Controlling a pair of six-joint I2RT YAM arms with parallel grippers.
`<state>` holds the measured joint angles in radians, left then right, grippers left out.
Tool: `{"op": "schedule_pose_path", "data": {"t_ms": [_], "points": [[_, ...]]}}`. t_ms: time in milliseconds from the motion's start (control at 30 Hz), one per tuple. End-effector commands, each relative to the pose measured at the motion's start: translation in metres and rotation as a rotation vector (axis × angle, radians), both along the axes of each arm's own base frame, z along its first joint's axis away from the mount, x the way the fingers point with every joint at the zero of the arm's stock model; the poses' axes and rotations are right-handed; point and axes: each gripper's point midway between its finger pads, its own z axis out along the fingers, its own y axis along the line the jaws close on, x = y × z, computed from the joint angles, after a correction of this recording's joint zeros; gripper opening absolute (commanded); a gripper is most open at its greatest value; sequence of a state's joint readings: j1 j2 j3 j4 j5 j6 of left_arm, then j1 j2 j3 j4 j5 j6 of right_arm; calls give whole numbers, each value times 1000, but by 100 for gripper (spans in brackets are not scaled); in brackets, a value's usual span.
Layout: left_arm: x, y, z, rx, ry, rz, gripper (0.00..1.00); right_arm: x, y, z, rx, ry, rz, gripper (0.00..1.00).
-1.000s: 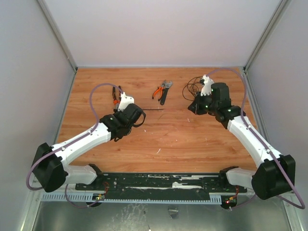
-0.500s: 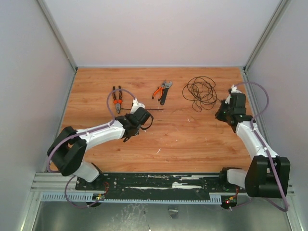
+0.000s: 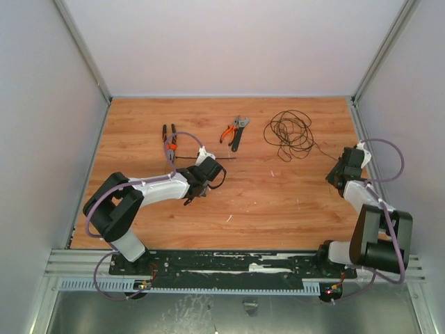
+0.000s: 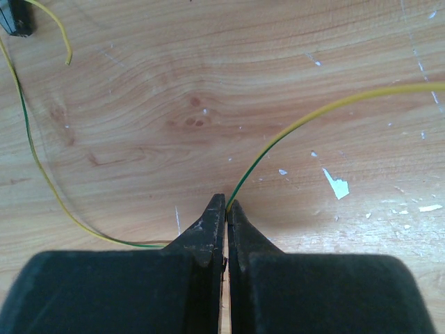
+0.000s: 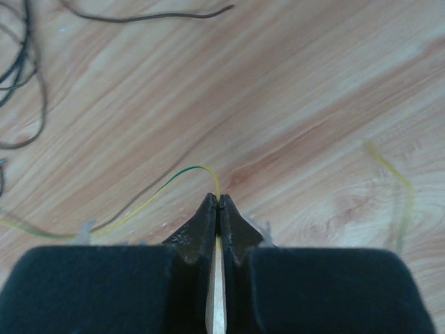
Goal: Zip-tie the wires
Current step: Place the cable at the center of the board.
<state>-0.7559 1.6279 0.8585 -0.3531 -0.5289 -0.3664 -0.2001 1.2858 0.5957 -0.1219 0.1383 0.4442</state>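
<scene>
Both closed: left tool (image 4: 226,204), right tool (image 5: 218,201) (each pinching a thin strand).

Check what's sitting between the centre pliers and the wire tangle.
Nothing. In the top view, the stretch between the centre pliers and the wires is bare wooden tabletop.

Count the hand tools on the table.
3: left pliers at the back left, by the lilac cable; orange-handled pliers at the back centre; a black-handled tool right beside them. Those two overlap, so the count is unsure.
</scene>
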Motion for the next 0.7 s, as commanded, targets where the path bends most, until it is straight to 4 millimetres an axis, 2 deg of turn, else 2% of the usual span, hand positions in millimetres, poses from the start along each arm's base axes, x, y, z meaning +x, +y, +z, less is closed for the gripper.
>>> {"op": "schedule_pose_path", "data": {"t_ms": [0,367,667], "points": [[-2,-7,-8,-12,28,-21,0,12,-22,-8,5,-24,-107,0],[-3,-3,-9,10,41,-29,0,11,-61,-15,-21,-9,-187,0],[-3,2,-12,32,61,-38,0,6,-79,-29,30,-8,-261,0]]}}
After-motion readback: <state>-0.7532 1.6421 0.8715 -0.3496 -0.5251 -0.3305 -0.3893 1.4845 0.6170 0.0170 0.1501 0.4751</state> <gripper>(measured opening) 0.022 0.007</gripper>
